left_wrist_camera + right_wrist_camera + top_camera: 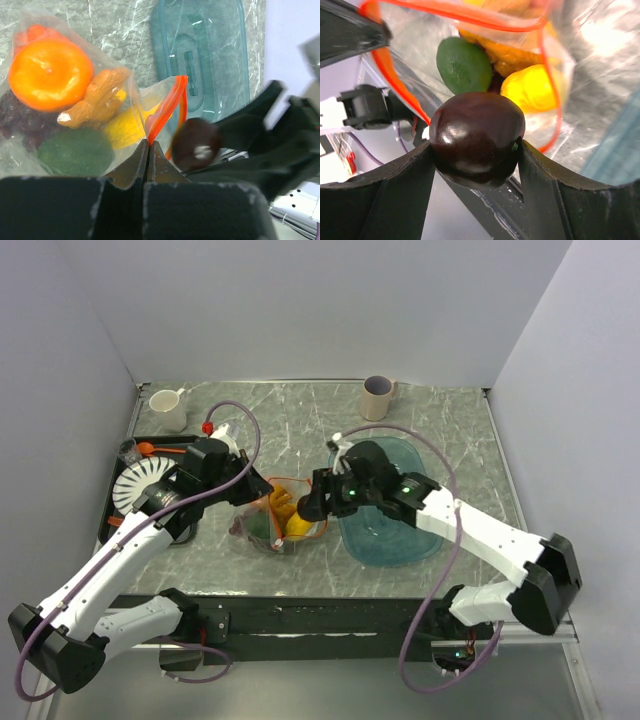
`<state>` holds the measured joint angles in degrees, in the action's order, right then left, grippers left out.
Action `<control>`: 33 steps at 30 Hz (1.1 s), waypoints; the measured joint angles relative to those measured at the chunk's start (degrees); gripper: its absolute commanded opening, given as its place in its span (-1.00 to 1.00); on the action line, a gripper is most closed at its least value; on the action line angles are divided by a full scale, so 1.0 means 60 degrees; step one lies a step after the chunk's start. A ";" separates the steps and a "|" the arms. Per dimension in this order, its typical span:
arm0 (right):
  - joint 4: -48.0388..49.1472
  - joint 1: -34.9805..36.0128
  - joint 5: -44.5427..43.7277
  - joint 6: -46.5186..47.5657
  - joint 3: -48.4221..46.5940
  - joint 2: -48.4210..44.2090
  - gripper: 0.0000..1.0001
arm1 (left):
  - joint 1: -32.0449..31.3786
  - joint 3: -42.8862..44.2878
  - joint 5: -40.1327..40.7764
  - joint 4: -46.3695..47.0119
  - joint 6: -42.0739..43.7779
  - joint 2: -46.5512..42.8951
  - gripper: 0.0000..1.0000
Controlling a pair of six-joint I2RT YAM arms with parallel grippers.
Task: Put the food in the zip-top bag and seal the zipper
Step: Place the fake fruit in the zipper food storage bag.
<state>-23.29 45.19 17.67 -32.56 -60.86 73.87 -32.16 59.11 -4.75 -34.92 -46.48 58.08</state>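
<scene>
The clear zip-top bag (272, 520) lies open at mid-table, its orange-red zipper (167, 107) held up. Inside it are an orange fruit (50, 72), a tan knobbly piece (97, 97), a yellow fruit (125, 127), a green fruit (75, 150) and dark purple grapes (15, 115). My left gripper (148, 145) is shut on the zipper strip at the bag's mouth. My right gripper (475, 145) is shut on a dark, glossy round fruit (477, 137) and holds it just over the open mouth (470, 12). That fruit also shows in the left wrist view (196, 144).
A translucent teal tray (395, 535) lies right of the bag. Two cups (168, 410) (378, 397) stand at the back. A white ribbed dish (140, 485) and an orange spoon (147, 448) sit on a black rack at the left.
</scene>
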 measured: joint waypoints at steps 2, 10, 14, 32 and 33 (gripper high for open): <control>-0.0040 0.0270 0.0044 0.0015 -0.0262 0.0539 -0.37 | 0.0000 0.0000 -0.0004 -0.0004 -0.0022 0.0000 -0.99; -0.0149 0.0820 0.0113 0.0084 -0.1534 0.2273 0.52 | 0.0000 0.0000 0.0000 -0.0040 -0.0029 -0.0044 -0.99; -0.0346 0.1075 -0.0095 0.0178 -0.2091 0.2546 0.92 | 0.0000 0.0000 0.0018 -0.0076 -0.0029 -0.0055 -0.99; -0.1931 0.0900 -0.3253 -0.0270 -0.1446 0.0415 0.61 | 0.0000 0.0000 0.0372 -0.0382 -0.0168 -0.0342 -0.99; -0.1923 0.0900 -0.3235 -0.0353 -0.1300 0.0393 0.56 | 0.0000 0.0000 0.0372 -0.0379 -0.0171 -0.0342 -0.99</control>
<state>-34.83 50.59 -1.74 -34.68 -68.66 76.23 -32.16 59.11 -2.52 -37.19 -47.51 56.03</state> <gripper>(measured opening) 0.868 0.015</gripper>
